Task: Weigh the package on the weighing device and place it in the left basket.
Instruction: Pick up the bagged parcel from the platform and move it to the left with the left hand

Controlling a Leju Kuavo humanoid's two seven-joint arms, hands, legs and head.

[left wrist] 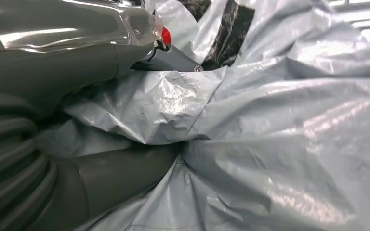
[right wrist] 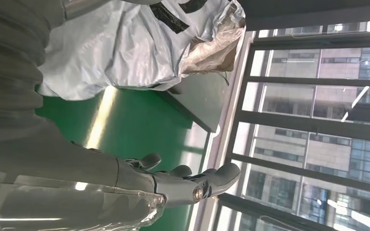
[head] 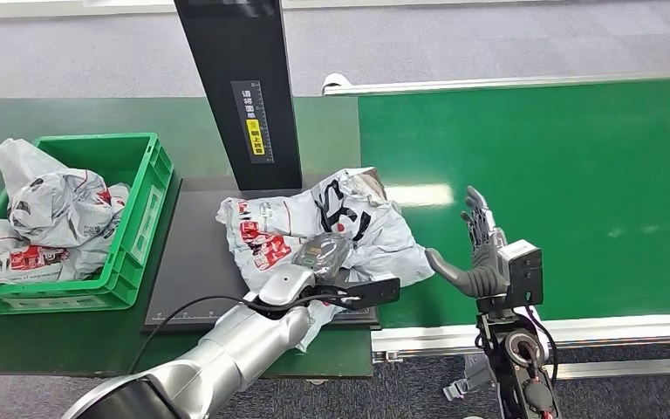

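A crumpled grey plastic package (head: 375, 231) with red and black print lies on the dark platform of the weighing device (head: 196, 271), in front of its black post (head: 244, 87). My left hand (head: 321, 253) lies on the package's near side. Up close, the left hand (left wrist: 48, 62) has a fold of the package (left wrist: 270, 120) pinched between its thumb (left wrist: 120, 178) and the fingers above. My right hand (head: 480, 249) stands with fingers spread over the green belt (head: 558, 183), just right of the package, its thumb tip at the package's edge. From the right wrist, that hand (right wrist: 173, 183) holds nothing, and the package (right wrist: 125, 43) lies beyond it.
A green basket (head: 144, 214) stands left of the weighing device and holds several similar grey packages (head: 57, 209). The belt's metal rail (head: 576, 327) runs along its near edge. Both stand on a dark green table (head: 70, 336).
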